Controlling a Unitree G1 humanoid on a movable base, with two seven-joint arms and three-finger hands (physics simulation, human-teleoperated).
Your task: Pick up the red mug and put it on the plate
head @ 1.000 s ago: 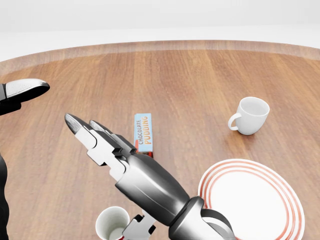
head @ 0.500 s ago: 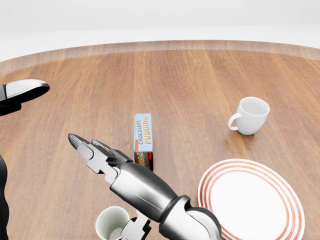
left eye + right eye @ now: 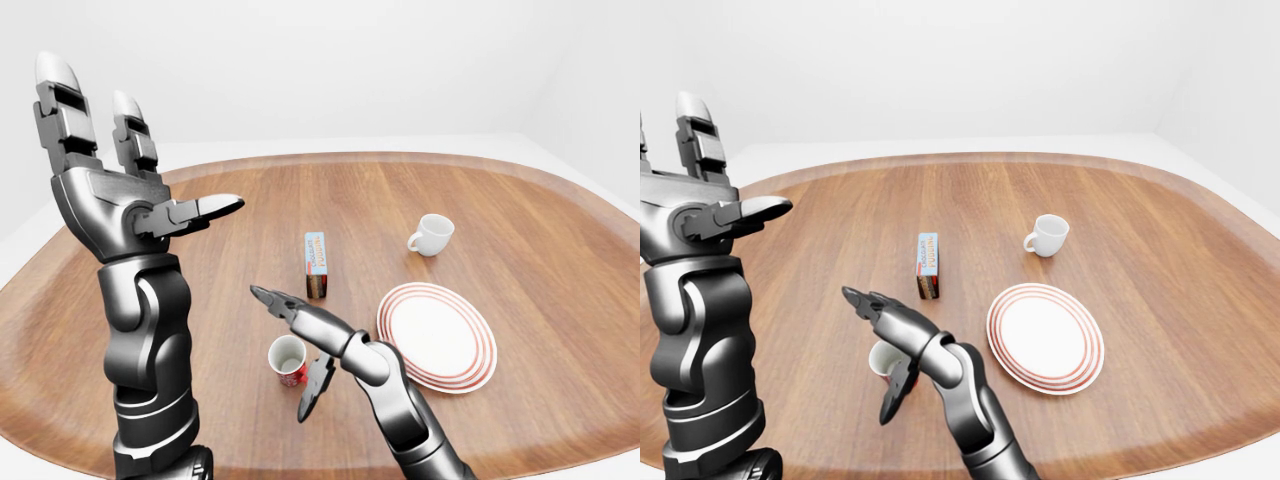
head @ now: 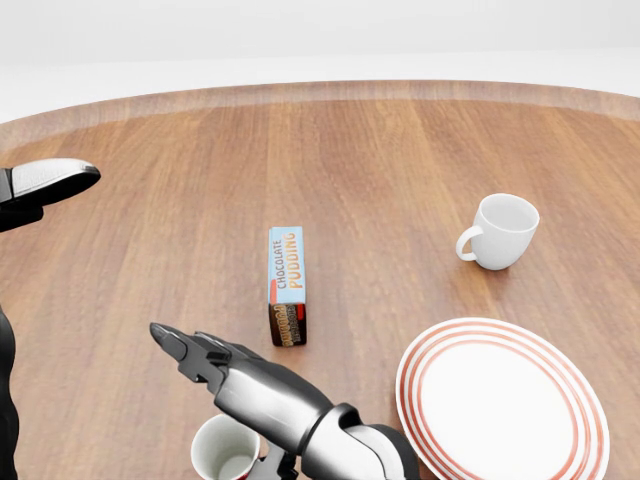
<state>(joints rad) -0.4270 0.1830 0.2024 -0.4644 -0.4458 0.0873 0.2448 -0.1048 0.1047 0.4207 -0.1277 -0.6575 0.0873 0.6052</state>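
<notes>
Right hand (image 3: 300, 345) open, fingers spread, holding nothing; red mug (image 3: 288, 360) sits upright on the worktop (image 3: 520, 230) directly under it, between the long fingers above and the thumb below-right. Plate (image 3: 437, 336) lies right of the hand, apart. Pudding box (image 3: 316, 264) just beyond the fingertips. Left hand (image 3: 110, 170) raised, open, empty. White cup (image 3: 431, 234) far right.

A large wooden table (image 3: 520, 240) with rounded corners and a slightly raised rim fills most of each view, its grain running away from the camera. Beyond it lies a pale floor (image 3: 330, 145) and plain white walls (image 3: 300, 60) (evenly lit, without hard shadows).
</notes>
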